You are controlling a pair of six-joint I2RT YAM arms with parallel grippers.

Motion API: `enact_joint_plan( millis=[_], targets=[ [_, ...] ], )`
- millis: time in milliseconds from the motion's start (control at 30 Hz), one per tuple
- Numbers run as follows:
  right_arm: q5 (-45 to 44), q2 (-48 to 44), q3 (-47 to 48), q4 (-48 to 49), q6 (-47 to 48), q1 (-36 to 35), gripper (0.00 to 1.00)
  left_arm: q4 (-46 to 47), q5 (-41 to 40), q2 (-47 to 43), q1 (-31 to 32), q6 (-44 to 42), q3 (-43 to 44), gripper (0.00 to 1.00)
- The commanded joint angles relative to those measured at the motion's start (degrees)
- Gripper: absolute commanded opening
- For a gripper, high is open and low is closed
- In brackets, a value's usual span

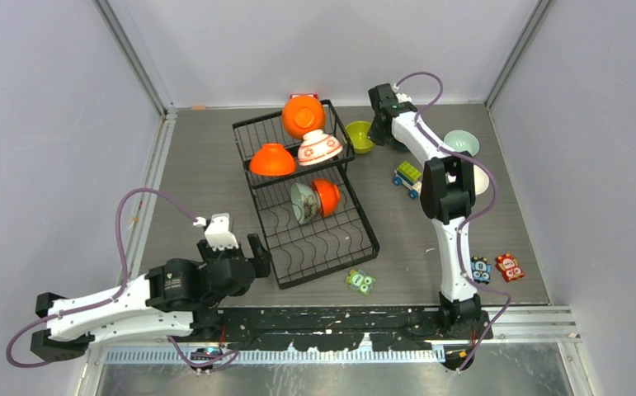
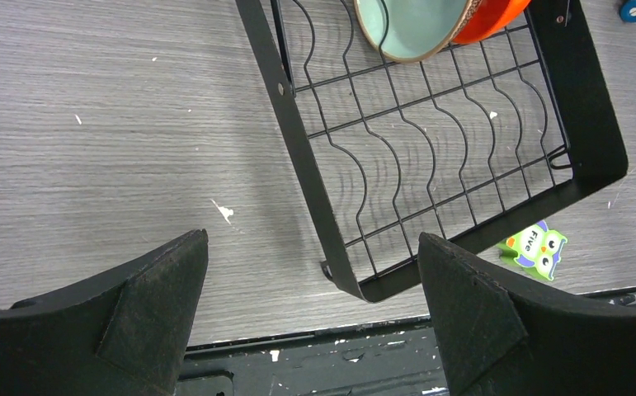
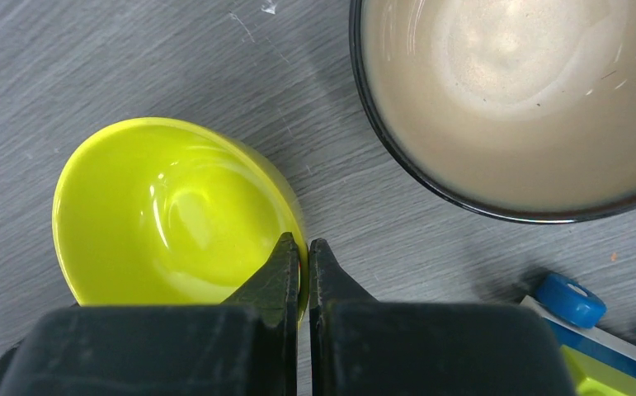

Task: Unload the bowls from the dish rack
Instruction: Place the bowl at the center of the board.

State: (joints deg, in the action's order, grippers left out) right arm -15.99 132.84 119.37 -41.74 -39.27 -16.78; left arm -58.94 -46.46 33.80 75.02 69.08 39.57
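Top view: a black wire dish rack (image 1: 314, 243) lies mid-table in two sections, the far one raised above the near one. Its far section holds a far orange bowl (image 1: 303, 115), a floral bowl (image 1: 320, 147) and a left orange bowl (image 1: 272, 160). Its near section holds a mint bowl (image 1: 303, 203) on edge against a near orange bowl (image 1: 328, 196). Just right of the far section, a lime green bowl (image 1: 360, 136) sits on the table with the right gripper (image 1: 378, 136) at its rim. A pale bowl (image 1: 461, 142) stands further right, also out of the rack. The left gripper (image 1: 258, 256) is at the rack's near left side.

Left wrist view: the left gripper's fingers (image 2: 157, 305) are spread wide and hold nothing, above bare table and the rack's near corner. The mint bowl and near orange bowl show at the far edge. An owl toy (image 2: 537, 247) lies just outside the rack.

Right wrist view: the right gripper's fingers (image 3: 277, 272) are clenched on the lime bowl's rim, one inside and one outside. A dark-rimmed bowl (image 3: 512, 99) stands close by, not touching.

The bowls look light and rigid but glossy, so probably slippery and breakable. The rim is the natural hold, and for the bowls on edge, the upper rim is exposed.
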Motion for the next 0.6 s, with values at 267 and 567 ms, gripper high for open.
enact_joint_plan(
  millis=[267,567],
  targets=[
    [-0.63,2.42,3.18,2.12,1.17,-0.19,0.05,0.86,-1.49,-0.81,0.07,2.26,-0.72,1.0],
    [0.34,4.19,4.16,1.86,1.06,0.35,0.15,0.05,-1.51,-0.88,0.04,3.25,-1.03,1.0]
  ],
)
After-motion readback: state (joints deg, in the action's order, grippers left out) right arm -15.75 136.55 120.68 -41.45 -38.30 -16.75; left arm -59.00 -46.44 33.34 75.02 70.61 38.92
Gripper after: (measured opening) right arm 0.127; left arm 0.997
